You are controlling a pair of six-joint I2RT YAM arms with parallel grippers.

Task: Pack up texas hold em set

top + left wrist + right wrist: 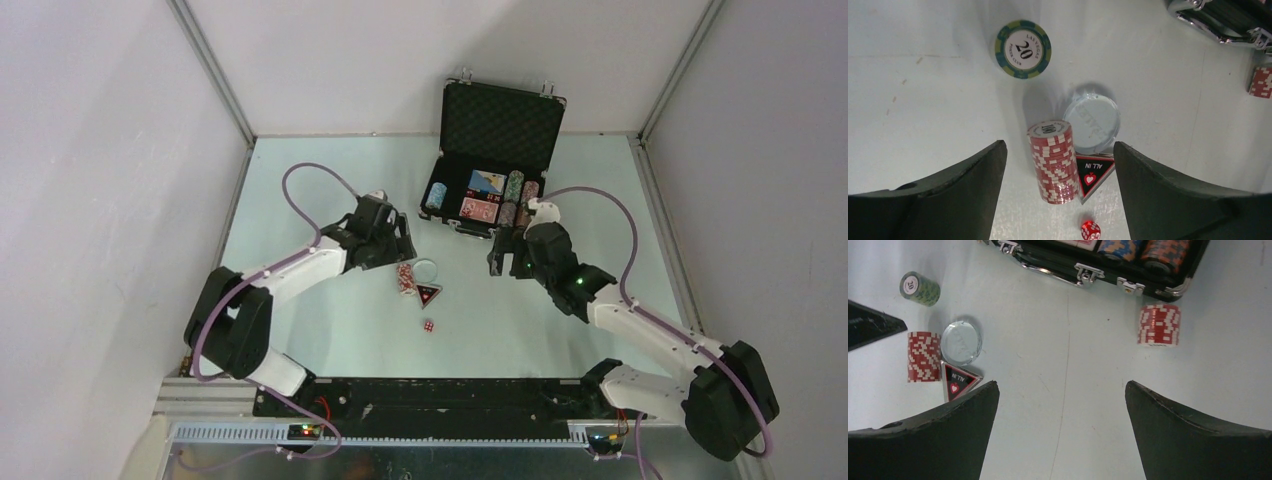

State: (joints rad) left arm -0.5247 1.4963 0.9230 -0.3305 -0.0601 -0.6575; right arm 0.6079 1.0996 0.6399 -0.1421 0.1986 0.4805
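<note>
The black briefcase (452, 215) stands open at the back, with chip stacks and two card decks inside; its latched front edge shows in the right wrist view (1088, 272). A red chip stack (1053, 162) lies beside a clear round token (1093, 122), a black "ALL IN" triangle token (1093, 172) and a red die (1090, 230). My left gripper (1059, 145) is open and empty, and the red stack shows between its fingers. A green "20" stack (1023, 48) lies beyond. My right gripper (1062, 384) is open and empty over bare table, with a second red stack (1158, 325) ahead by the case.
The table is walled by white panels on the left, back and right. In the top view the red stack (405, 277), triangle token (430, 293) and die (427, 326) lie mid-table between the two arms. The case lid (503, 125) stands upright.
</note>
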